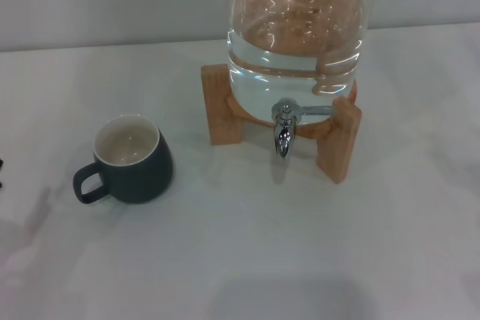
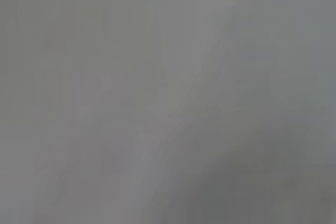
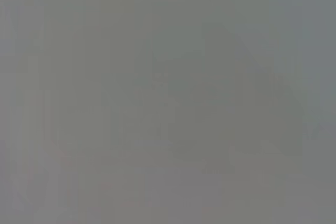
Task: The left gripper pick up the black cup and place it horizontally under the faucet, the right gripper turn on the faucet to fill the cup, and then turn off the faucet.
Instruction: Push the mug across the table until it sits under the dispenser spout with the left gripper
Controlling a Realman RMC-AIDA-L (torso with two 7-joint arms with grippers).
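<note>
- The black cup stands upright on the white counter, mouth up, so its cream-white inside shows and looks empty.
- Its loop handle points toward the near left of the head view, away from the water jar.
- The cup sits well to the left of the faucet, apart from it and from the stand, with bare counter between them.
- The faucet is a small chrome tap with its spout pointing down; a thin lever runs sideways from its body toward the right.
- No water is seen falling from the spout, and nothing stands under it.
- The faucet is fixed low on a clear glass water jar that holds water in its lower part.
- The jar rests on a wooden stand, whose near legs flank the faucet on either side.
- A small dark sliver shows at the far left edge of the head view, too little to identify.
- Neither the left gripper nor the right gripper appears in the head view, so I cannot tell how their jaws stand.
- Both wrist views show only a featureless grey surface.
</note>
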